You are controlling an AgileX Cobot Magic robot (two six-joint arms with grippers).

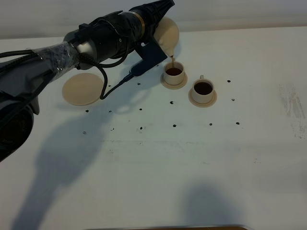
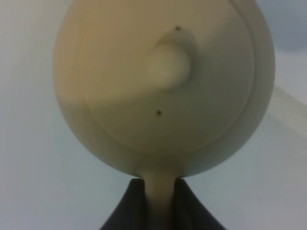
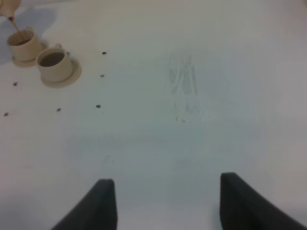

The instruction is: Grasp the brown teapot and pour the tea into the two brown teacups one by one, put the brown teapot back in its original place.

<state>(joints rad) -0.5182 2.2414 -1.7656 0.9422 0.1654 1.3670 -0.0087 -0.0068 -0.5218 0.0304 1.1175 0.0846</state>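
Note:
The brown teapot (image 1: 169, 32) hangs tilted above the far cup, and a thin brown stream runs from its spout into it. My left gripper (image 1: 159, 20) is shut on the teapot's loop handle (image 2: 160, 191), with dark fingers (image 2: 128, 207) on either side; the teapot's lid and knob (image 2: 168, 64) fill the left wrist view. Both brown teacups stand on small saucers: the left cup (image 1: 173, 72) takes the tea, and the right cup (image 1: 203, 89) holds dark tea. The two cups (image 3: 21, 44) (image 3: 53, 62) also show in the right wrist view. The large saucer (image 1: 82, 88), the original place, lies bare. My right gripper (image 3: 168, 203) stands open over bare table.
Small black dots (image 1: 173, 125) are scattered over the white table (image 1: 192, 167). A black cable (image 1: 120, 84) droops from the left arm (image 1: 72, 50) toward the table near the large saucer. A faint smudge (image 1: 293, 103) marks the table's right side.

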